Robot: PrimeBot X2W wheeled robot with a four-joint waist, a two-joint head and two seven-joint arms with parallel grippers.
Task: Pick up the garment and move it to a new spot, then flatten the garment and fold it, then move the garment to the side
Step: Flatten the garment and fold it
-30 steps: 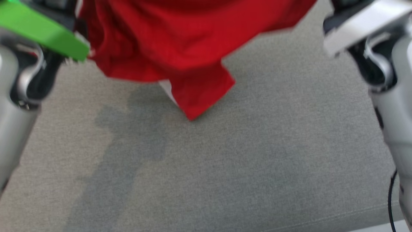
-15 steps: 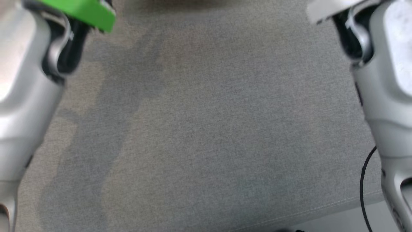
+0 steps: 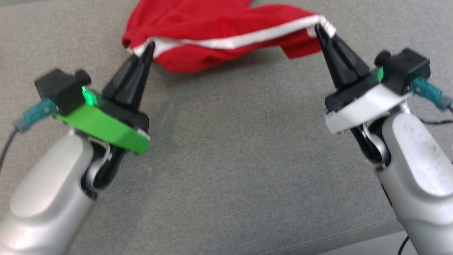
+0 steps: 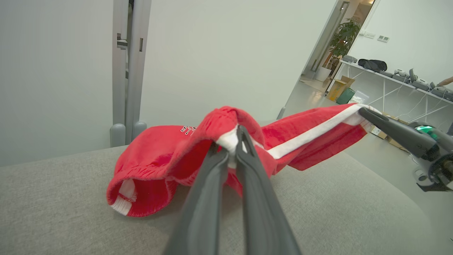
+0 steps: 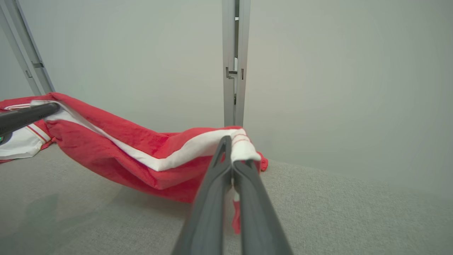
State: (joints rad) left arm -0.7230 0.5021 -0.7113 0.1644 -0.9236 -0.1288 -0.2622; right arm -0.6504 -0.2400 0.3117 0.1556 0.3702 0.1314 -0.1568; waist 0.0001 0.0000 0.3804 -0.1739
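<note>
Left gripper point(image 3: 149, 49) is closed tight on the white stripe point(image 3: 247, 38) at one end of the red garment point(image 3: 212, 17); right gripper point(image 3: 318, 30) is pinched shut on the same stripe at the other end. The stripe runs stretched between them, lifted off the bench point(image 3: 226, 159), while the rest of the cloth sags and trails on the far part of it. Judged purpose: holding the two ends well apart should spread the cloth for laying flat.

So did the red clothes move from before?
Yes. The red cloth garment with a white stripe hung above the grey fabric cushion; now it partly rests on it, farther from the cushion's front seam.
</note>
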